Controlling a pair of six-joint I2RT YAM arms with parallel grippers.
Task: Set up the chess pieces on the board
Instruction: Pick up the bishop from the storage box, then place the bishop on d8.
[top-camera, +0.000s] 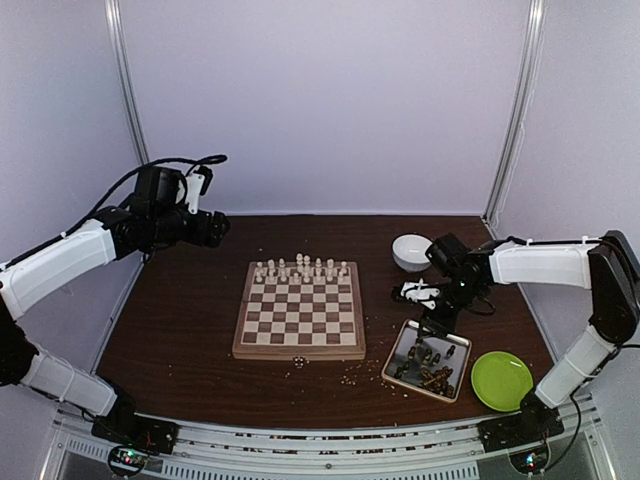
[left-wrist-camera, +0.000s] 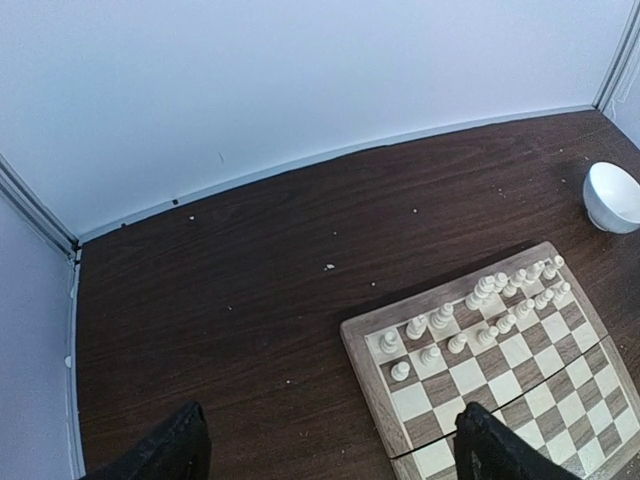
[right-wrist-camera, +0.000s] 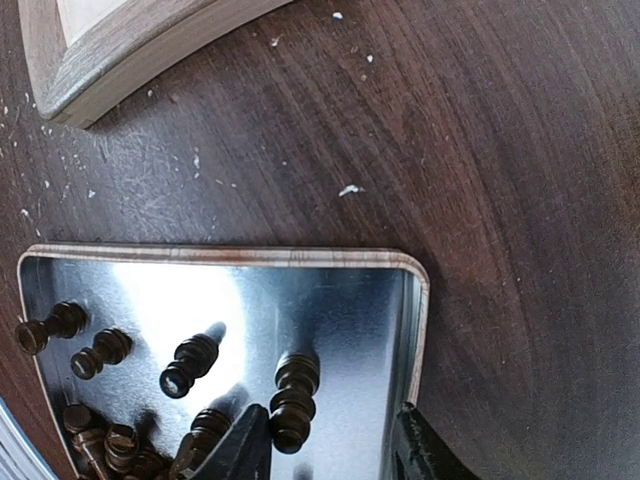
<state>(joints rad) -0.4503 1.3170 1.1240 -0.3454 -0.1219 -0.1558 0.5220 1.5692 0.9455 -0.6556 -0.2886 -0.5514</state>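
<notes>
Pieces (right-wrist-camera: 291, 398) look small, light, hard and slippery, so I would pinch one's narrow middle with my right gripper (right-wrist-camera: 328, 435), whose fingers are apart.

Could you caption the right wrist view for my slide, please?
Right gripper hovers open over dark chess pieces lying in the metal tray.

No readable text, label, brand, number or sign shows in any of the views.
</notes>
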